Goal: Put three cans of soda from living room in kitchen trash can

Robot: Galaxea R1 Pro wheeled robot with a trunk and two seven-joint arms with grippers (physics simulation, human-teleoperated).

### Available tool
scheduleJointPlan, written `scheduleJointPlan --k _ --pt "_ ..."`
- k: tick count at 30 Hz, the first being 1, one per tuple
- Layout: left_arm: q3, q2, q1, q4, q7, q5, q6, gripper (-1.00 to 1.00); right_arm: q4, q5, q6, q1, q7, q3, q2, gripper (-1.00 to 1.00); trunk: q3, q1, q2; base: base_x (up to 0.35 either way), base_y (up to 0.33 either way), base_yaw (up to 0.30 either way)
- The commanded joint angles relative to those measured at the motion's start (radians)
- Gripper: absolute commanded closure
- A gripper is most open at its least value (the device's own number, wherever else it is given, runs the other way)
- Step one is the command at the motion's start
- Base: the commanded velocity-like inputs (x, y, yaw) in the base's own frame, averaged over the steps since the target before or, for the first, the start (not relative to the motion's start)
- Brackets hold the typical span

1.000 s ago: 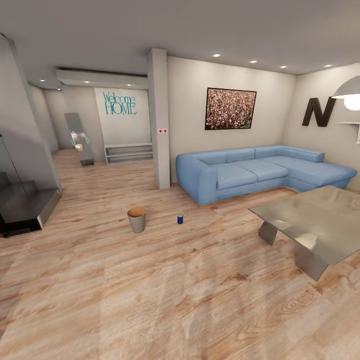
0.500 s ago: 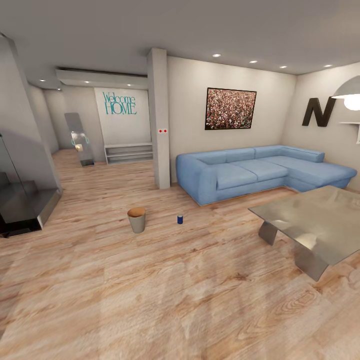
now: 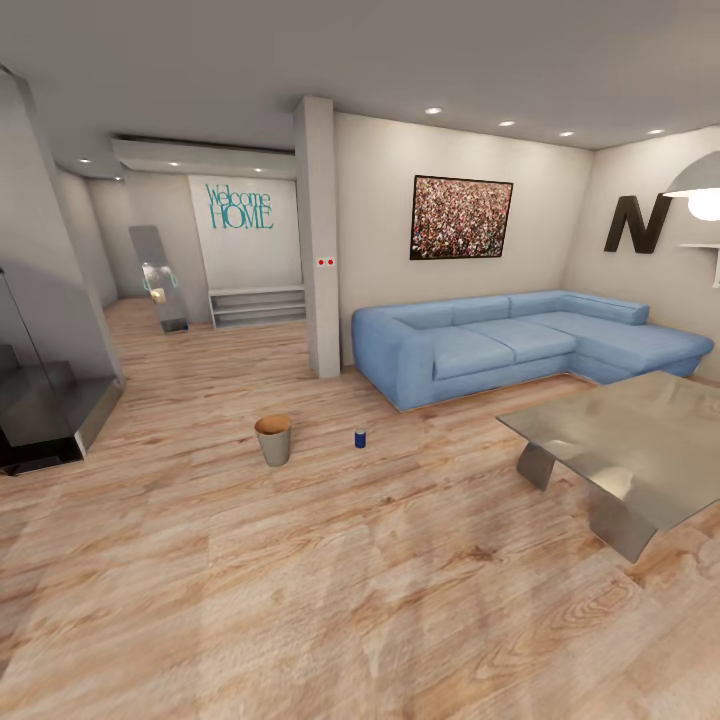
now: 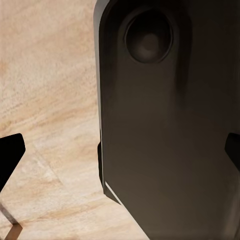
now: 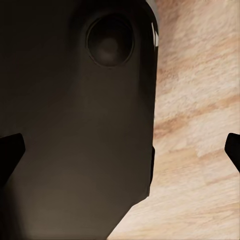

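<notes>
A: Where's the soda?

B: One dark blue can [image 3: 360, 438] stands upright on the wood floor [image 3: 330, 580], near the grey bin [image 3: 273, 440] but apart from it, both out in the open between the pillar [image 3: 320, 235] and the low grey coffee table. I can't spot the other two cans.

A: And the arms?

B: Tucked low, I'd judge, for driving. In each wrist view a dark part of the robot's body looms close, with floor beside it. The left fingers [image 4: 11, 156] and the right fingers [image 5: 10, 150] show as black tips at opposite edges of their views, so both pairs are spread wide with nothing between them.

A: Anything blocking the way?

B: The floor towards the can looks free. The table juts in on the right, with the blue sofa [image 3: 520, 340] behind it, and a dark glass cabinet [image 3: 45, 400] sits at the left. Swinging wide either way could clip one.
</notes>
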Motion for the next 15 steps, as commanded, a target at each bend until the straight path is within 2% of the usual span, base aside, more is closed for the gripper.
scheduleJointPlan --k 1,15 --pt "0.0 0.0 0.0 0.0 0.0 0.0 0.0 -1.0 0.0 -0.001 0.0 0.0 0.0 -0.001 -0.001 -1.0 0.0 0.0 0.0 0.0 0.0 0.0" --pt "0.0 0.0 0.0 0.0 0.0 0.0 0.0 -1.0 -0.011 0.003 0.0 0.0 0.001 0.004 0.002 -1.0 0.0 0.0 0.0 0.0 0.0 0.0"
